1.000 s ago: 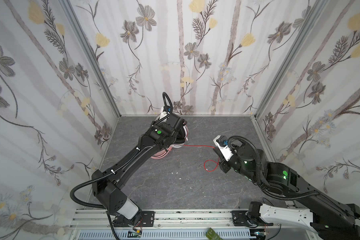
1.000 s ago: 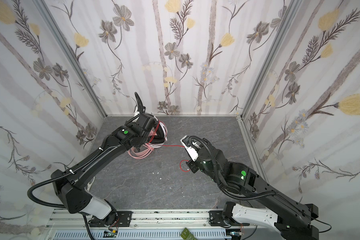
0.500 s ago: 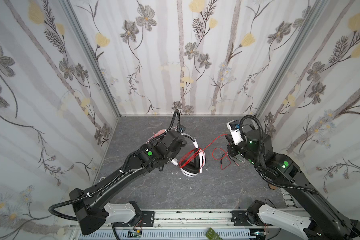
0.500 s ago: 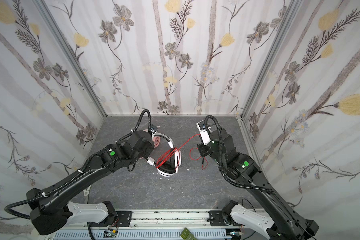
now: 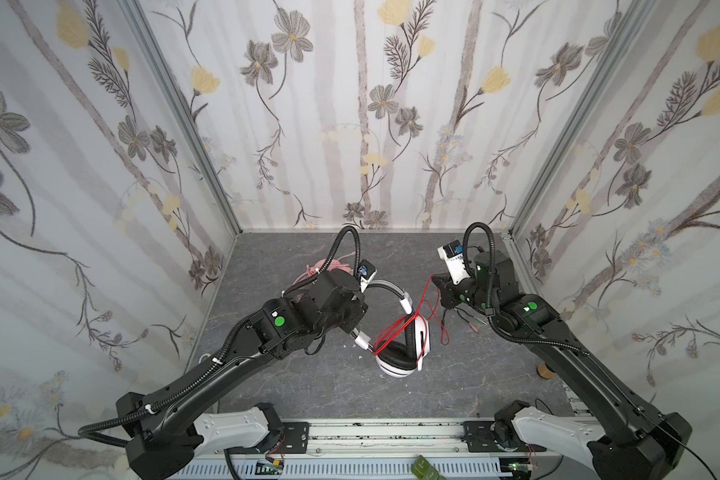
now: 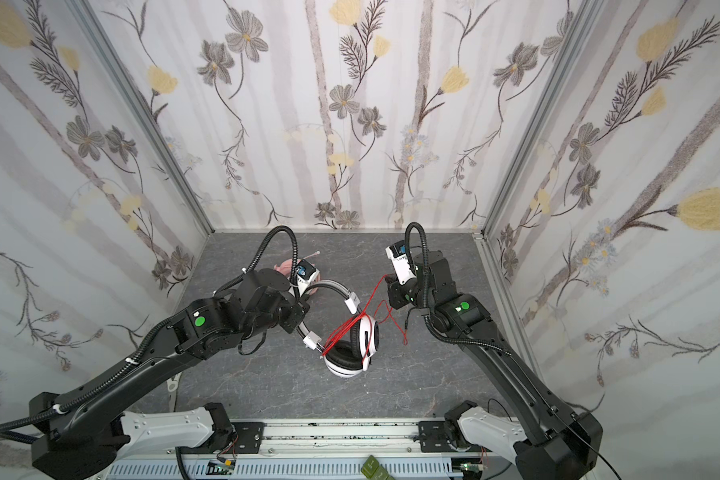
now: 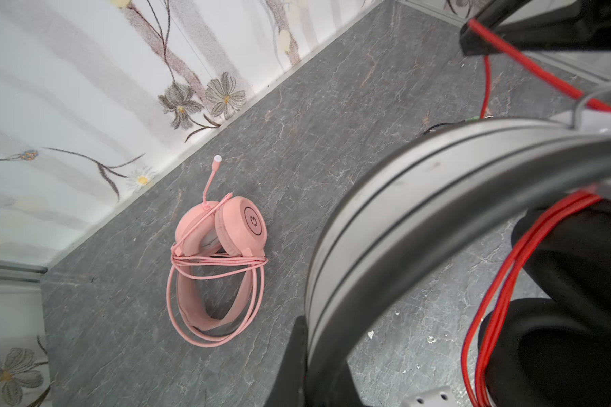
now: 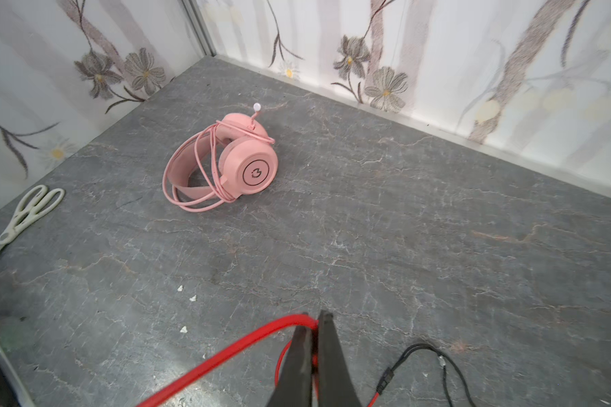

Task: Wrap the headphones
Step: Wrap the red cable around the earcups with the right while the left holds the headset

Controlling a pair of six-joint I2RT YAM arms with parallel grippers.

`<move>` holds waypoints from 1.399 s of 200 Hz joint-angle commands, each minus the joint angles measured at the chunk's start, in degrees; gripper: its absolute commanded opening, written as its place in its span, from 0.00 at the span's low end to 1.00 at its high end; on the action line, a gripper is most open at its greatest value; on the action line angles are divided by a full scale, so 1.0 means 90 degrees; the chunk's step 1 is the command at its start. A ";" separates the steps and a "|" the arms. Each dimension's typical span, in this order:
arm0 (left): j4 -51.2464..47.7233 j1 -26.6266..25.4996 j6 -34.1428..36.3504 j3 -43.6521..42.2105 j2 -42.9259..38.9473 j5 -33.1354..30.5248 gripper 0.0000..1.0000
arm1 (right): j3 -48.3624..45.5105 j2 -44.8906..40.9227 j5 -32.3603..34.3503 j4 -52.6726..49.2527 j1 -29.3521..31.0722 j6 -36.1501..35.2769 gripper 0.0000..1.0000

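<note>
Desk (image 5: pixel 391 257): grey, walled on three sides by floral panels (image 5: pixel 350 124). The back-middle and the front strip are open.

White-and-black headset (image 5: pixel 400 357) sits mid-desk between both arms, its headband clamped in the left fingers (image 7: pixel 291 363) (whether the earcups touch the desk: cannot tell).

Pink headset (image 8: pixel 226 165) lies on the desk behind the left arm with its own cable wound round it, well apart from both sets of fingers.

Scissors (image 8: pixel 29 211) lie by the left wall.

Red cable (image 5: pixel 427 291) loops over the earcups and runs up to the right fingers (image 8: pixel 332 352), which are pinched tight on it. Black plug leads (image 8: pixel 420 352) trail on the desk nearby.
</note>
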 commanded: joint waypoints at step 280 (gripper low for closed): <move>0.0056 0.1222 -0.2819 0.2592 0.0253 0.1056 0.00 | -0.3084 -0.1088 -0.1426 0.2060 -0.0236 0.1538 0.60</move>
